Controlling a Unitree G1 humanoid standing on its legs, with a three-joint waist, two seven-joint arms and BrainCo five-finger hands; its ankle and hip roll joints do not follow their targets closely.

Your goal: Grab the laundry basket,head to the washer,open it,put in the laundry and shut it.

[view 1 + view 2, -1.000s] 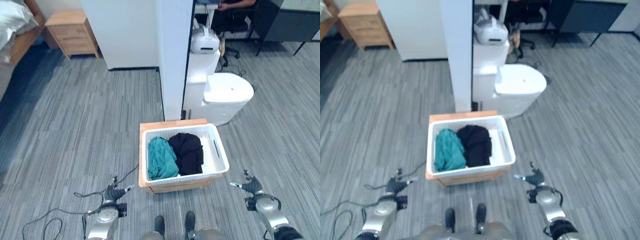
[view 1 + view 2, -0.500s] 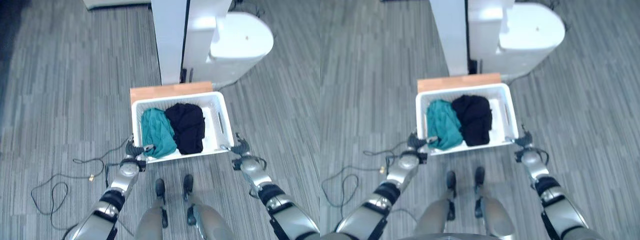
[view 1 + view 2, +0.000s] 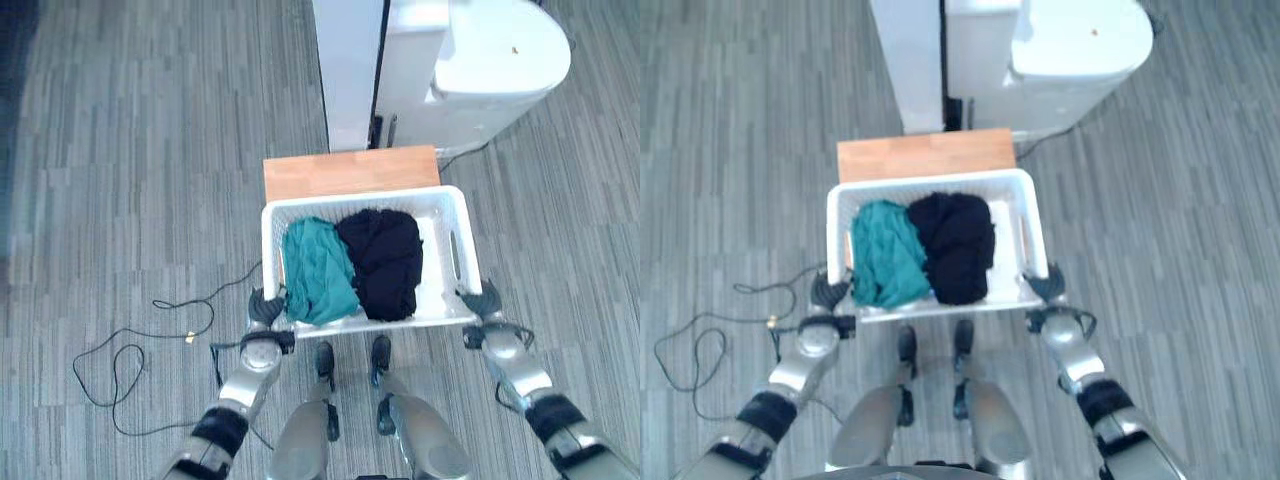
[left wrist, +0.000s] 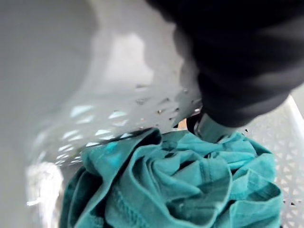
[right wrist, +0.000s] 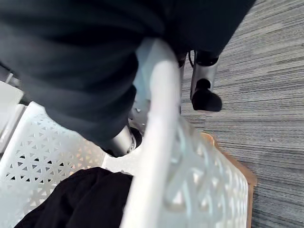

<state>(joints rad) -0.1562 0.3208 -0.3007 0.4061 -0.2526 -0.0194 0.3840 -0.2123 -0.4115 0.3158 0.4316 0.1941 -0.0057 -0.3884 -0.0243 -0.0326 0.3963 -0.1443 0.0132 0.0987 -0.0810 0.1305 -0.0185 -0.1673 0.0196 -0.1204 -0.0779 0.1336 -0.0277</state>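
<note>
Nearest, the left hand [image 3: 265, 308] and right hand [image 3: 484, 301] grip the near corners of the white laundry basket [image 3: 452, 205], fingers curled over its rim. Inside lie a teal garment [image 3: 317, 270] left and a black garment [image 3: 384, 260] right. Beyond it sits a wooden stand [image 3: 350, 171].

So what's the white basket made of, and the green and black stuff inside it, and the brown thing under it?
The white laundry basket looks like smooth moulded plastic: its walls are punched with small triangle holes. The teal garment and the black garment look like soft cloth, crumpled into folds, with a stitched hem on the teal one. The brown block under the basket looks like matte wood, though it could be laminate.
</note>
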